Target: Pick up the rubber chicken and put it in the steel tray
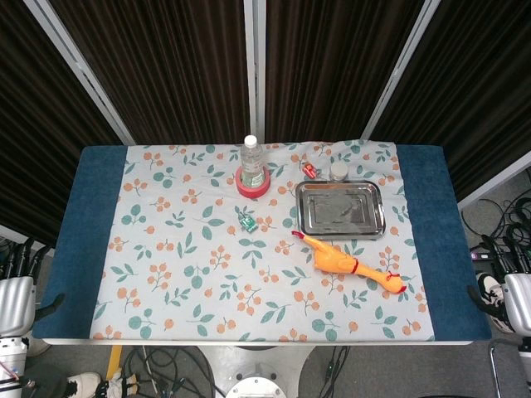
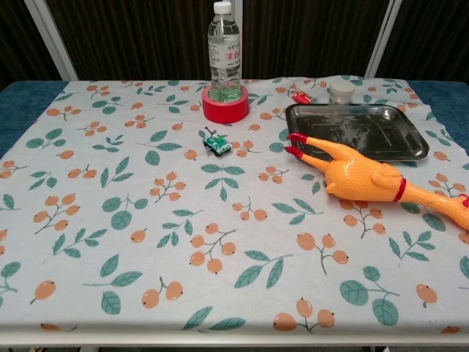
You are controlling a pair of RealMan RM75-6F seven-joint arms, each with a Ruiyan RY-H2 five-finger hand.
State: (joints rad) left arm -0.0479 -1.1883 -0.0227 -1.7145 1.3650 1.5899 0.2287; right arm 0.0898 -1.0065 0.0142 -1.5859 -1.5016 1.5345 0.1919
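The orange rubber chicken (image 1: 344,264) (image 2: 363,176) lies on its side on the floral cloth at the right. Its red feet point at the steel tray and its head points toward the table's front right corner. The steel tray (image 1: 340,211) (image 2: 366,130) sits empty just behind the chicken, and the feet almost reach its front left corner. The chest view shows neither hand. Both hands appear beside the table's near corners in the head view.
A water bottle (image 1: 252,159) (image 2: 223,51) stands inside a red tape roll (image 1: 253,187) (image 2: 223,106) left of the tray. A small green toy (image 1: 247,221) (image 2: 217,143) lies in front of it. A small red object (image 1: 309,170) (image 2: 300,96) and a white-lidded jar (image 1: 338,171) (image 2: 341,91) sit behind the tray.
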